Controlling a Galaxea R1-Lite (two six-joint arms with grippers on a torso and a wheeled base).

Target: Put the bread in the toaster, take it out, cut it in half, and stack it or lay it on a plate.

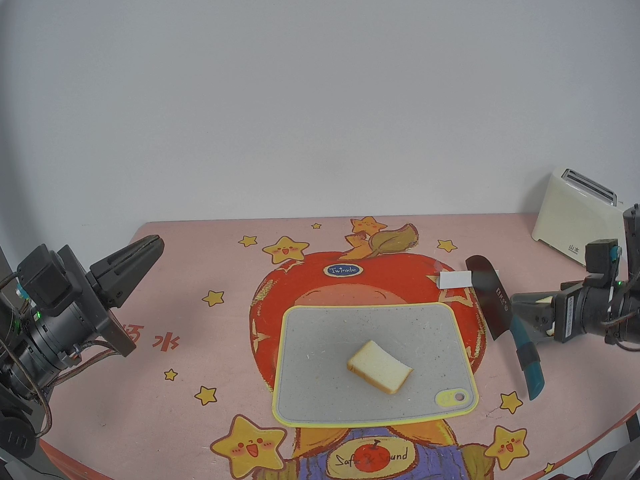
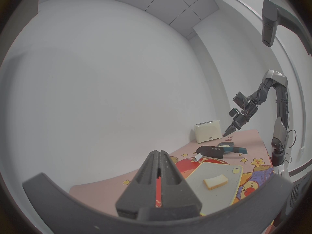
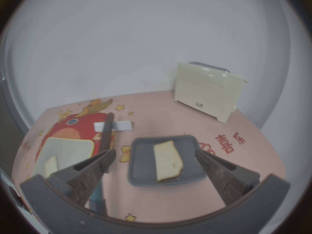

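One half slice of bread (image 1: 379,367) lies on the grey cutting board (image 1: 320,355) in the middle of the table. Another half slice (image 3: 167,160) rests on a grey plate (image 3: 139,166) at the right side. My right gripper (image 3: 154,153) hovers open just above that plate, with nothing between its fingers. A black-bladed knife with a teal handle (image 1: 507,321) lies between board and plate, its blade on a white rest (image 1: 457,279). The cream toaster (image 1: 579,216) stands at the far right corner. My left gripper (image 1: 157,243) is shut and empty, raised off the table's left side.
The pink table bears a printed apple picture with stars. A white wall runs behind it. Bare table lies left of the board, and the front edge (image 1: 573,451) curves close on the right.
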